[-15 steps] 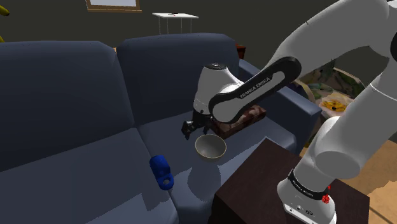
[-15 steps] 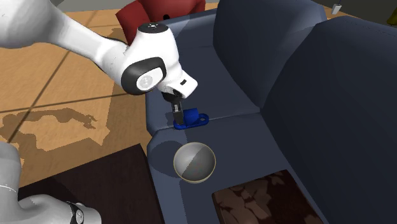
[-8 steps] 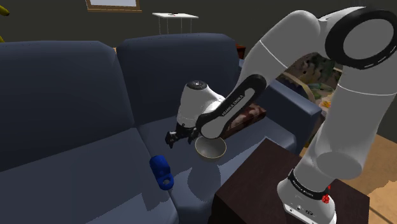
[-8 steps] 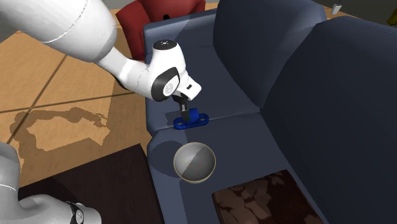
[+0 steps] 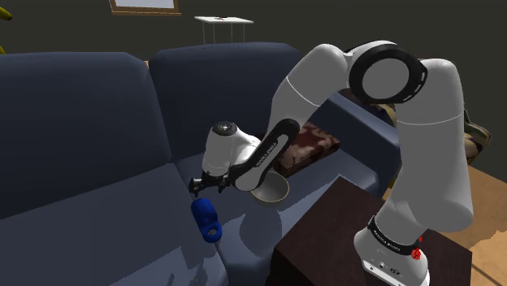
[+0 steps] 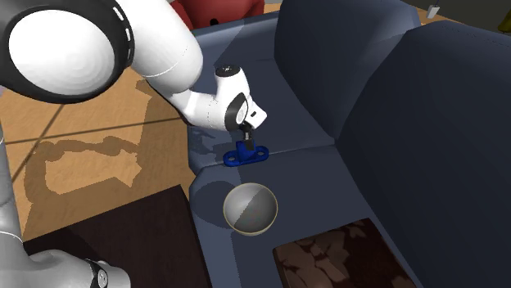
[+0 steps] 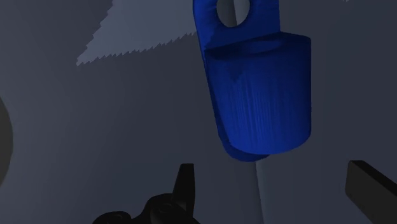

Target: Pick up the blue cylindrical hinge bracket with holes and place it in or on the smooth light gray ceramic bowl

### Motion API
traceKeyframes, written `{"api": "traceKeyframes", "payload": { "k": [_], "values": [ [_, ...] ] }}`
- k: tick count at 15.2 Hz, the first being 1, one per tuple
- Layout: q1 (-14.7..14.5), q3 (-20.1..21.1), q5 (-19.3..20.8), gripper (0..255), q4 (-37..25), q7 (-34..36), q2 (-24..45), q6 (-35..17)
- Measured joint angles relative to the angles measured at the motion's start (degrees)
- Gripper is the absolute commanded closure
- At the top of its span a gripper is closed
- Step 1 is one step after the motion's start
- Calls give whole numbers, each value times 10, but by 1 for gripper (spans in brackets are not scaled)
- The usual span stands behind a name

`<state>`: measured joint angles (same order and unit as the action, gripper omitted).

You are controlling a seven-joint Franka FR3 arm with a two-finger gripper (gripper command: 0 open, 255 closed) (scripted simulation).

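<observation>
Your one gripper (image 7: pixel 270 172) has its two black fingers (image 7: pixel 184 186) standing apart with nothing clasped between them. In the wrist view the single blue hinge bracket (image 7: pixel 261 95) lies just ahead of the fingertips, not yet between them, and you can see one round hole through its flat tab above the cylindrical body. From the shoulder view the gripper (image 5: pixel 197 187) hangs directly above the bracket (image 5: pixel 205 218), which rests on the seat of the dark blue sofa (image 5: pixel 81 122) by the seam between its two seat cushions. In the second exterior view the gripper (image 6: pixel 243 141) sits right over the bracket (image 6: pixel 247 154), near the sofa's front edge. The one grey bowl (image 6: pixel 246 213) stands upright on the same seat, near the bracket but apart from it; in the shoulder view the forearm partly covers the bowl (image 5: pixel 275 191). Further along the seat lies one brown patterned cushion (image 5: pixel 313 148). The arm rises from its dark brown stand (image 5: pixel 341 219), which sits on a wooden floor (image 6: pixel 82 106).
</observation>
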<state>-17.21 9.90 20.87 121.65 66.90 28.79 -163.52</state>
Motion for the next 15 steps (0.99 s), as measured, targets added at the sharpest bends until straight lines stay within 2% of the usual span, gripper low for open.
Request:
{"api": "traceKeyframes", "payload": {
  "k": [3, 5, 9, 15],
  "values": [
    [-23, -19, 11, 0, -40, 22, 43, -10],
    [-28, -25, 14, 0, -53, 26, 61, -16],
    [-37, -34, 19, 0, -78, 31, 94, -26],
    [-38, -37, 20, 0, -81, 32, 101, -29]
  ]
}}
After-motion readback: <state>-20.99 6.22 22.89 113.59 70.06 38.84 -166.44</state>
